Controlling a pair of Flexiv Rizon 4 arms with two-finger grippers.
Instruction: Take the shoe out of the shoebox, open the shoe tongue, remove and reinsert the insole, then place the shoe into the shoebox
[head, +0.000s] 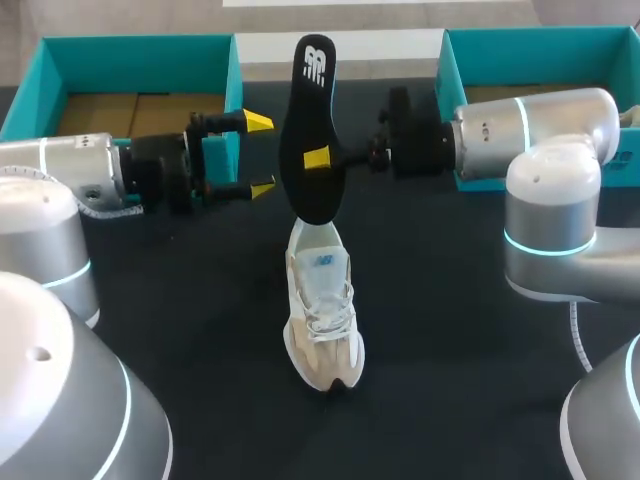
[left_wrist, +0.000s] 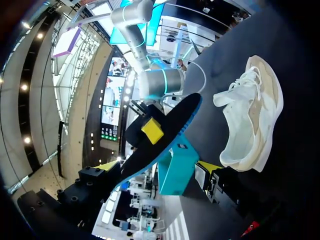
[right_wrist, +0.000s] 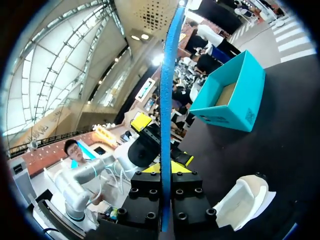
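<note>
Right gripper (right_wrist: 165, 169): fingers closed to a thin gap on the black insole (head: 308, 130), one yellow tip on each face. The insole is held upright, off the table, with its blue edge running out between the fingers.

Left gripper (head: 261, 155): spread wide, gripping nothing. Its tips are just beside the insole's near edge; contact cannot be told.

White shoe (head: 322, 310): stands on the black table (head: 460, 380) just under the insole's lower end, outside both boxes.

One teal shoebox (head: 140, 60) sits behind the left arm, a second teal shoebox (head: 540, 50) behind the right arm.
</note>
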